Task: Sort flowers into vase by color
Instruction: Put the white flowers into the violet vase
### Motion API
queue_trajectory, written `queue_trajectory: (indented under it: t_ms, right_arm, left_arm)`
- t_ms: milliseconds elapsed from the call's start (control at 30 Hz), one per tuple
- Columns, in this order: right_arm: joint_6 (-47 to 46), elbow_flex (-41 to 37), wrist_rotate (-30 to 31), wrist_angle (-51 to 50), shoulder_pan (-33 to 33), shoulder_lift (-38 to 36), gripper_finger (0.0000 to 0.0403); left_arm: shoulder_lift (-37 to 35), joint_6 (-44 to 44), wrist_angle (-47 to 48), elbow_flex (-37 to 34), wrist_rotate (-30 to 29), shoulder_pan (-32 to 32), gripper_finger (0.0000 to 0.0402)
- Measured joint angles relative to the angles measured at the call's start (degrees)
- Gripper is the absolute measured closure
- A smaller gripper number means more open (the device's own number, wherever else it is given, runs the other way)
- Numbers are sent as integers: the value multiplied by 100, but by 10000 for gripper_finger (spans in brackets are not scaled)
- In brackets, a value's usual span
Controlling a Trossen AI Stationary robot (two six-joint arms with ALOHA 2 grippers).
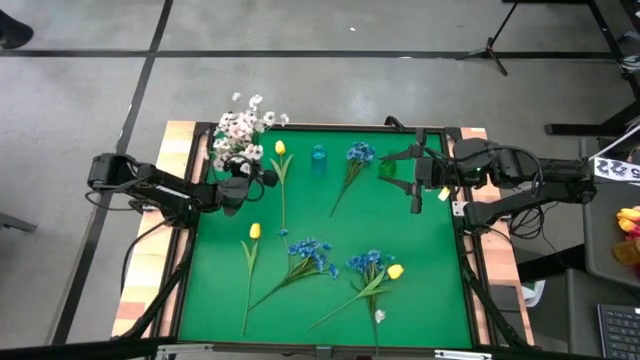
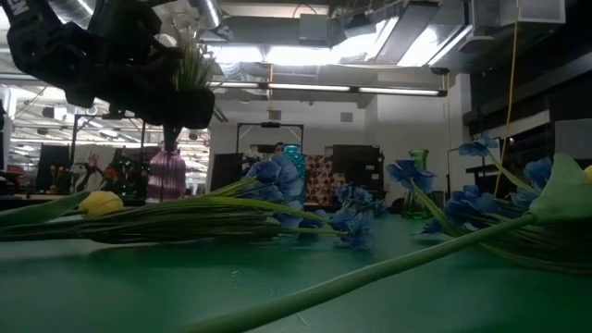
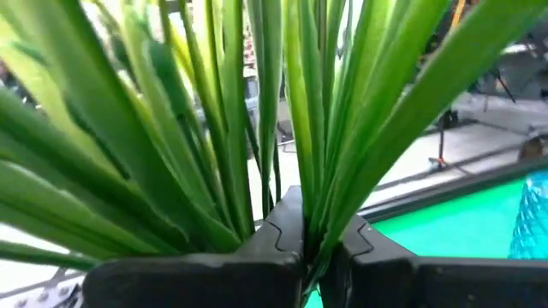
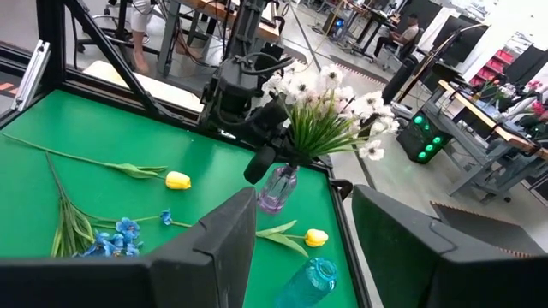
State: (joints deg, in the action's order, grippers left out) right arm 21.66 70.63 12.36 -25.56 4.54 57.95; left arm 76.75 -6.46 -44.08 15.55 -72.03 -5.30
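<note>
White flowers [image 1: 240, 130] clamped in left gripper [image 1: 238, 187], apparently above vase [image 4: 277, 188]

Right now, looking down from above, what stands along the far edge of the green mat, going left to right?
White flower spray held by the left gripper → yellow tulip → blue vase → blue bloom → green vase → right gripper.

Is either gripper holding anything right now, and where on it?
The left gripper is shut on the white flower spray, low on its green stalks, above the purple vase. The right gripper is open, empty.
</note>
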Motion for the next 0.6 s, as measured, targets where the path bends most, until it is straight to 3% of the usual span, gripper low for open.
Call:
queue_trajectory:
  t_ms: [267,433,600]
  right_arm:
    - [88,0,120,0,-2,0,210]
    - [88,0,129,-2,-2,0,210]
    - [87,0,138,-7,-2,-1,210]
  left_arm:
    - [39,1396,-882,-39,1871,-314,397]
    - [33,1443,-880,-37,1688,-426,397]
    - [4,1641,-856,-39,1077,-499,394]
